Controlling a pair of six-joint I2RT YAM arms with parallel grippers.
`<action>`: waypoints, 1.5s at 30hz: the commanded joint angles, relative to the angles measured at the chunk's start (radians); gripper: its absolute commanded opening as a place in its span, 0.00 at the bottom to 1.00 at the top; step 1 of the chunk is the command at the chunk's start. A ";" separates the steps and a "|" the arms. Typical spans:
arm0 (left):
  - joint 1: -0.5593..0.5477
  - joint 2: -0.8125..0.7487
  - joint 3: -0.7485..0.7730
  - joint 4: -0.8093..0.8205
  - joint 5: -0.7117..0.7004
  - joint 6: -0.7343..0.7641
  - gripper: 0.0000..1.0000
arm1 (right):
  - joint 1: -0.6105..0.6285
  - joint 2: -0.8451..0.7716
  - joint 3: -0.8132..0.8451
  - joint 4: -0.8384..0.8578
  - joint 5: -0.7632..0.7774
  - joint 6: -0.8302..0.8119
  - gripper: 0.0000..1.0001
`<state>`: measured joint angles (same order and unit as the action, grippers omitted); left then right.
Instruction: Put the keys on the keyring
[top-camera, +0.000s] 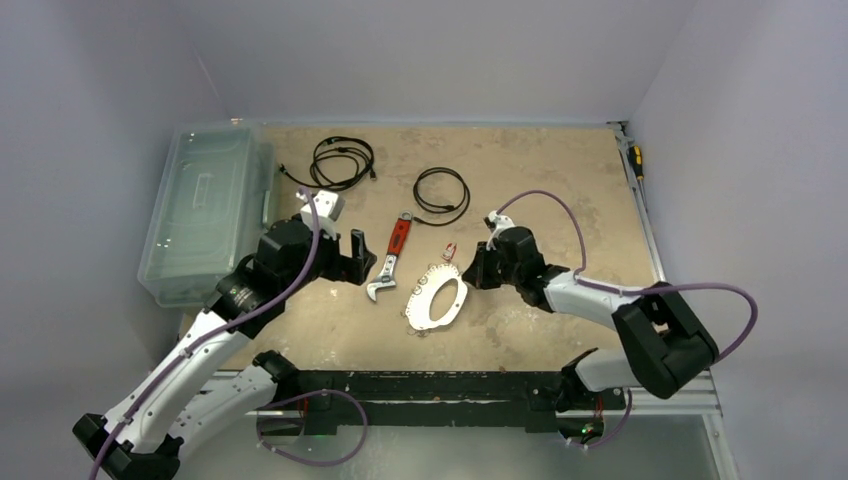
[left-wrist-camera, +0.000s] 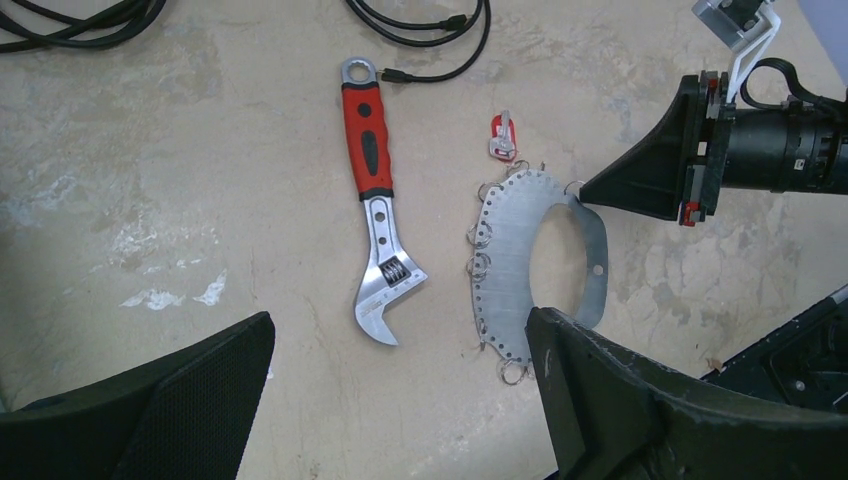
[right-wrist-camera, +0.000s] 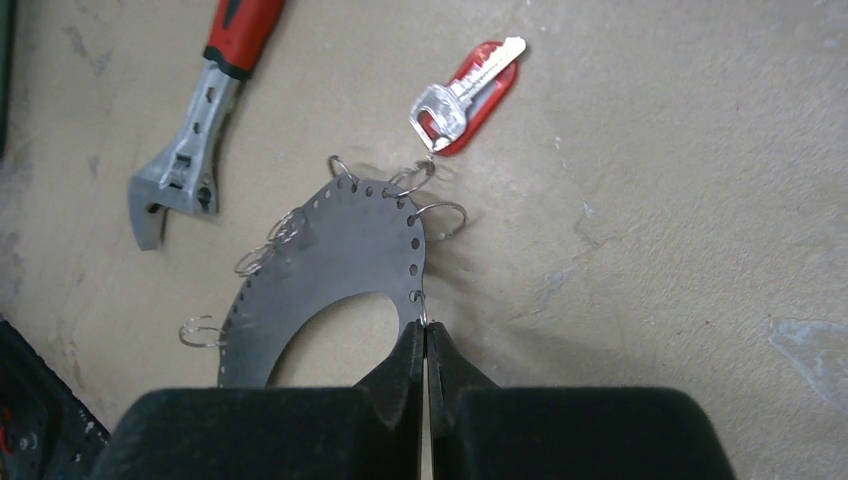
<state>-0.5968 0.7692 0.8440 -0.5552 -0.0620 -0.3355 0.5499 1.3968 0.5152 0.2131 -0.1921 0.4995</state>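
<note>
Keyring (right-wrist-camera: 340, 260) is being anchored: your right gripper (right-wrist-camera: 425, 345) is clenched on its rim, and your left gripper (left-wrist-camera: 400, 335) hangs released. Next probably calls for picking up the red-headed key (right-wrist-camera: 465, 90).

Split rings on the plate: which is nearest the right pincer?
The split ring at the tips of the right pincer; others sit farther round the plate rim.

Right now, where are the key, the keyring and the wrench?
key (right-wrist-camera: 468, 85): right wrist view, silver blade.
keyring (left-wrist-camera: 505, 260): left wrist view, flat plate beside its hole.
wrench (left-wrist-camera: 367, 140): left wrist view, red handle.
</note>
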 joint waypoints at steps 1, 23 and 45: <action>0.002 -0.037 -0.001 0.052 0.049 0.023 0.97 | 0.011 -0.084 0.008 -0.001 0.001 -0.056 0.00; 0.002 -0.075 -0.035 0.354 0.348 -0.001 0.94 | 0.042 -0.444 0.192 -0.181 -0.045 -0.351 0.00; 0.002 -0.100 -0.222 1.012 0.764 -0.103 0.53 | 0.144 -0.596 0.282 -0.170 -0.499 -0.493 0.00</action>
<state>-0.5961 0.6586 0.6224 0.2958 0.6113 -0.4118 0.6643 0.8211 0.7681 -0.0273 -0.6254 0.0238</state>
